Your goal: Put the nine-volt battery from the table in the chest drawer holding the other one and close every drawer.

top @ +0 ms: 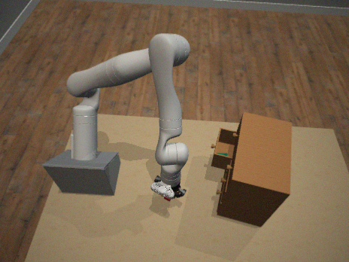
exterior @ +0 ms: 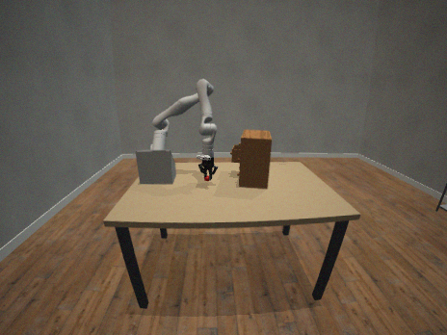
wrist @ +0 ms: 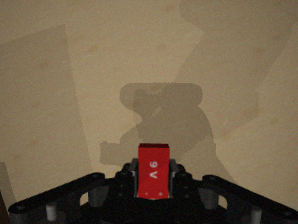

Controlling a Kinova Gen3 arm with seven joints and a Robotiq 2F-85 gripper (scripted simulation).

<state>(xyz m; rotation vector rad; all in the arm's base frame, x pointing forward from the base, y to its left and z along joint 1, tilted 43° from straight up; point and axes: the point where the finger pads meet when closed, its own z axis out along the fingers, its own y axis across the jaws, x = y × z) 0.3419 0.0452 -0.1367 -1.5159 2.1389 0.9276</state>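
The gripper (top: 169,193) (exterior: 207,175) (wrist: 153,168) points down, its fingers drawn well in from wide, one pad against each side of the red battery (top: 167,199) (exterior: 207,178) (wrist: 154,167), and it has a hold on it. The battery lies between the fingertips, low over the table (top: 132,233) (exterior: 231,212) (wrist: 40,65); whether it touches the wood I cannot tell. Its long axis seems to lie flat, square to the line between the pads (the exterior view catches little more than its end).

The open drawer (top: 222,160) (exterior: 235,153) is what the next move turns on. From the gripper it lies across towards the chest (top: 263,150) (exterior: 255,159), on the side away from the exterior view, and higher up. So the carry probably calls for a straight lift first, then a sideways and backward pass to come over the tray. Travelling low could knock the drawer's front or the chest.

Inside the drawer shows something green (top: 222,153); no second battery can be made out there (worth checking before letting go). The grasp looks made, while placing the battery and pushing the drawer in are still to do.
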